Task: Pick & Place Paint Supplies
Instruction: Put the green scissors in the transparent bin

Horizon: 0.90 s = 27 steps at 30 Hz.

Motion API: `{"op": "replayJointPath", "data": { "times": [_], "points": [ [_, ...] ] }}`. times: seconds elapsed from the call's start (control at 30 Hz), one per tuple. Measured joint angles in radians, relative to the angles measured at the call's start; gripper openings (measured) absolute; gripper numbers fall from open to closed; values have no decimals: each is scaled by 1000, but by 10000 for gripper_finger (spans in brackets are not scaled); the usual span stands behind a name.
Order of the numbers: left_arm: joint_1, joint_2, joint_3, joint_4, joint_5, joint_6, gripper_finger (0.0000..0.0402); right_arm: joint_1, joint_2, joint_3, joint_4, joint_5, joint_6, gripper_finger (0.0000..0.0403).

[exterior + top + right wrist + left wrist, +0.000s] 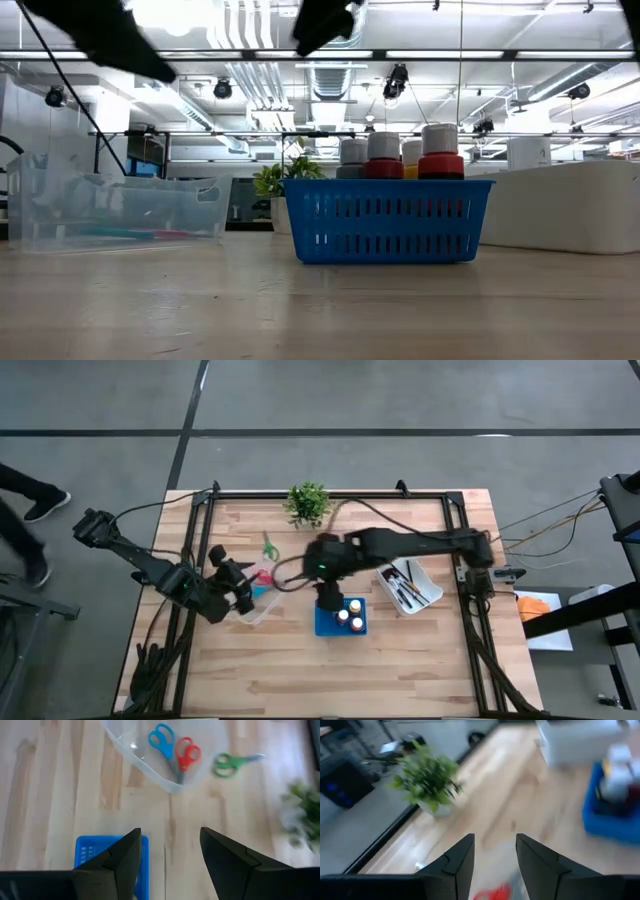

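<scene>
Wooden worktop (400, 660) carries a blue basket (340, 618) of paint bottles (350, 614). Right gripper (167, 857) hovers above the basket, jaws spread, empty. Left gripper (494, 862), jaws parted, hangs over the clear bin (150, 762) beside the basket; blue and red scissors (175, 750) lie in that bin; green scissors (232, 762) lie past the bin.

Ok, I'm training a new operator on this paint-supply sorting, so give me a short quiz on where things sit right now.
1. True or false: the green-handled scissors lie inside the clear plastic bin.
2. Which container holds the capped paint bottles? A) white tray B) blue slotted basket C) clear bin
3. What colours are the handles of the two pairs of scissors in that bin?

Key
1. False: they lie on the wooden table beside it.
2. B
3. Blue and red.
</scene>
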Motion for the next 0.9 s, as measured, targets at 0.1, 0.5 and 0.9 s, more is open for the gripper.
{"op": "replayJointPath", "data": {
  "times": [0.1,0.5,0.9],
  "points": [
    [101,1,11,138,-16,89,152,31,-114,-86,2,69,88,201],
    [818,168,238,178,715,311,152,102,-572,-495,69,168,391,201],
    [966,571,445,19,859,23,152,141,-804,-752,173,168,476,201]
  ]
}}
